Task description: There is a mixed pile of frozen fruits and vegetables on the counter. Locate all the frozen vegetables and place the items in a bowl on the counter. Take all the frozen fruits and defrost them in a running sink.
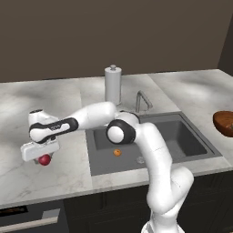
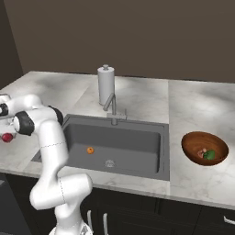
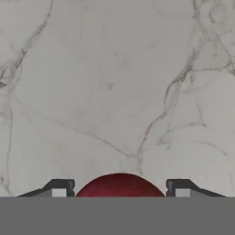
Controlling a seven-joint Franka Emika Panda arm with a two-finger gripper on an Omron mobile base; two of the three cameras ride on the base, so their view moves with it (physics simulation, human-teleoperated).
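— Where do the base views look from?
— Behind the arm, left and right, looking down; both share the sink (image 1: pixel 182 136) and paper-towel roll (image 2: pixel 106 85).
— The hand view?
— Straight down, close over the marbled counter (image 3: pixel 114 92).

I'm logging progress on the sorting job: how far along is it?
Done: the green piece and what looks like the mushroom lie in the bowl, and the orange sits in the sink. In hand: the gripper straddles the apple on the counter, with small gaps at the fingers. Left: carry it to the sink; no water visibly runs from the faucet.
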